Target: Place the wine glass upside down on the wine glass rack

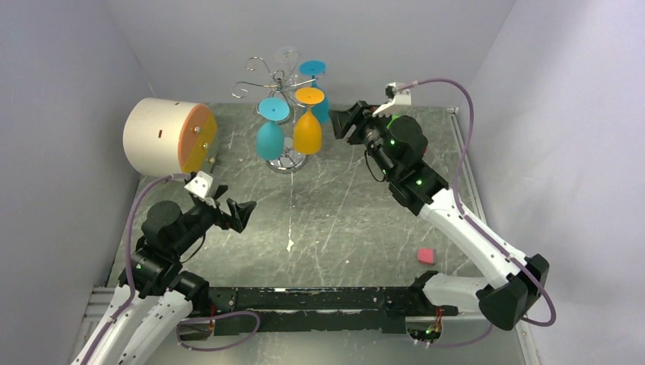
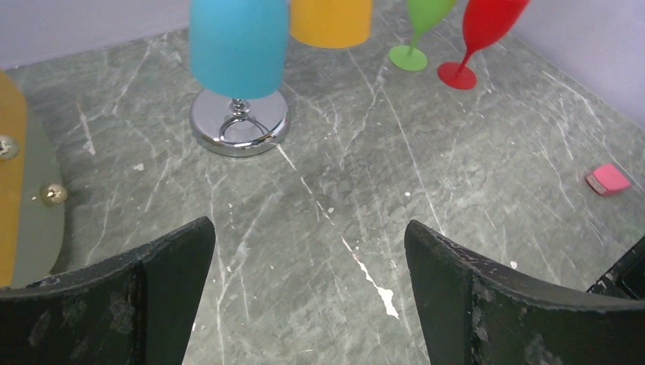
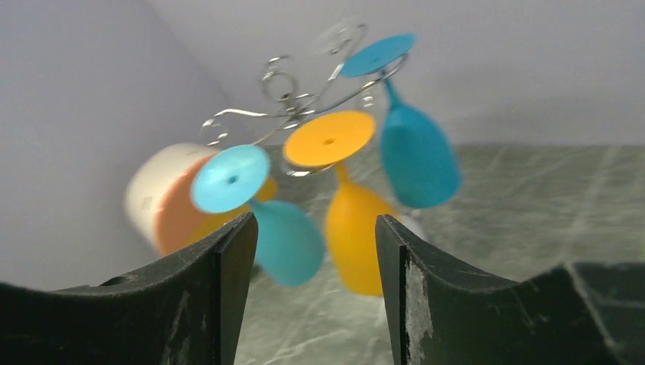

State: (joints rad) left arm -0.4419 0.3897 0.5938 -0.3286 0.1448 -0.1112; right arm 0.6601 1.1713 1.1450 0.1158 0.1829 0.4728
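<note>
Grey marbled tabletop (image 1: 327,228), enclosed by pale walls (image 1: 68,76), is shown with the wine glass rack (image 1: 280,78) set at its back, an orange wine glass (image 1: 307,131) hung upside down on it beside two blue glasses (image 1: 269,141), while the left gripper (image 1: 228,204) and right gripper (image 1: 344,123) are held spread and empty.

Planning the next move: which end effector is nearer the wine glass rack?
Right. The right end effector hovers just beside the wine glass rack; the left end effector is farther off, toward the near edge.
</note>
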